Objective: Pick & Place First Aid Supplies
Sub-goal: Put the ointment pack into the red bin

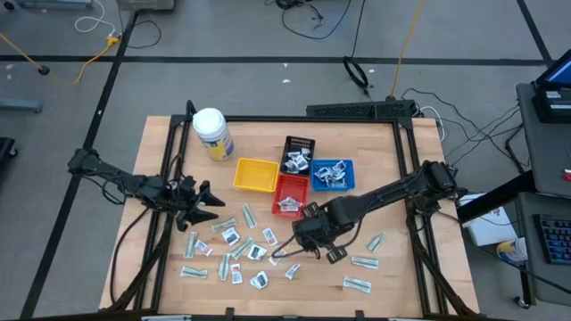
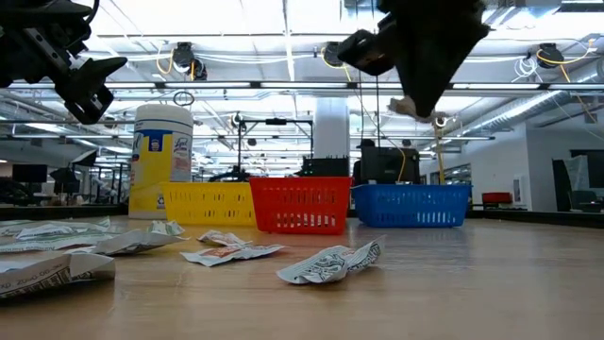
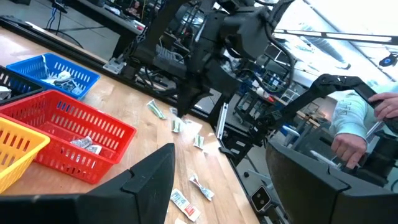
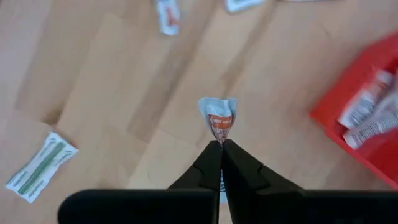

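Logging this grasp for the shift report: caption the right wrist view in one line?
Right gripper shut on a white packet with red print, lifted above the wooden table near the red tray.

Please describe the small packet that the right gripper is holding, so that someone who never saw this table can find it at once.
Start at the red tray in the middle of the table. Just beside it, toward the front edge, hangs the right gripper, shut on a small white packet with red-orange print. Unlike the other packets lying flat on the wood, it is pinched and lifted off the table.
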{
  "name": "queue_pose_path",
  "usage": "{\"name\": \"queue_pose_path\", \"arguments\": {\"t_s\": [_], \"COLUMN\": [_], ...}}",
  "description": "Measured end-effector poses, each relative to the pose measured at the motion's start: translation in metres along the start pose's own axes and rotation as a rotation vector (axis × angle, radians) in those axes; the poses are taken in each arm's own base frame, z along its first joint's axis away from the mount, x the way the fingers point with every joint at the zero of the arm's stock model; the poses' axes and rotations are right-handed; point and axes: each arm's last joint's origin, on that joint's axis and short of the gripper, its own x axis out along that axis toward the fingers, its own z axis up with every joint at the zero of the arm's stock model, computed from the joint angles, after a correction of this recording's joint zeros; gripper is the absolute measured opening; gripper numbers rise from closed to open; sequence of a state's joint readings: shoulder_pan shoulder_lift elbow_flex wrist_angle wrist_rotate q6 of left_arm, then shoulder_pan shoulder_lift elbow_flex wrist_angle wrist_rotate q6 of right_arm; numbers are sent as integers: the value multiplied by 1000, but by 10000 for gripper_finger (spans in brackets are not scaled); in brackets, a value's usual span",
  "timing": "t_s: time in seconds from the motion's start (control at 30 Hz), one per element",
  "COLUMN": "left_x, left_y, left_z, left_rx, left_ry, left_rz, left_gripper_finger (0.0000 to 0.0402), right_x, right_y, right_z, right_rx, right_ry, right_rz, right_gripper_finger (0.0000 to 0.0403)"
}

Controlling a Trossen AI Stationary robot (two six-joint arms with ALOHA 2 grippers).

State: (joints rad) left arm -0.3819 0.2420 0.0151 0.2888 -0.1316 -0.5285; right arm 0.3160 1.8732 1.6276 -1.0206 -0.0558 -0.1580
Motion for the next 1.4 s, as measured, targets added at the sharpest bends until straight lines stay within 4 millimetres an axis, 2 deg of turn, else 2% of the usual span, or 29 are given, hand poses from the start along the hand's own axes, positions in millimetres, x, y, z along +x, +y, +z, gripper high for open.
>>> {"name": "queue_pose_path", "arguments": {"t_s": [0.3,0.53,0.7,0.8,0.97,1.07,1.4], "left_x": [0,0,0,0,0,0,0], "left_y": [0,0,0,0,0,0,0], "left_z": [0,0,0,0,0,0,0], "left_rx": [0,0,0,0,0,0,0], "left_ry": [0,0,0,0,0,0,0], "left_rz": [0,0,0,0,0,0,0], "left_gripper_finger": [257,257,257,257,257,257,257], "right_x": [-4,-9,-12,-13,1,13,56], "right_y": [-53,-100,-126,-135,-145,-151,-159], "right_z": [-9,-24,-35,-38,-34,-27,-25], "right_rx": [179,303,373,395,408,405,413], "right_ry": [-38,-57,-79,-93,-91,-124,-59], "right_rz": [-43,-80,-106,-118,-119,-131,-106], "right_gripper_finger": [1,0,0,0,0,0,0]}}
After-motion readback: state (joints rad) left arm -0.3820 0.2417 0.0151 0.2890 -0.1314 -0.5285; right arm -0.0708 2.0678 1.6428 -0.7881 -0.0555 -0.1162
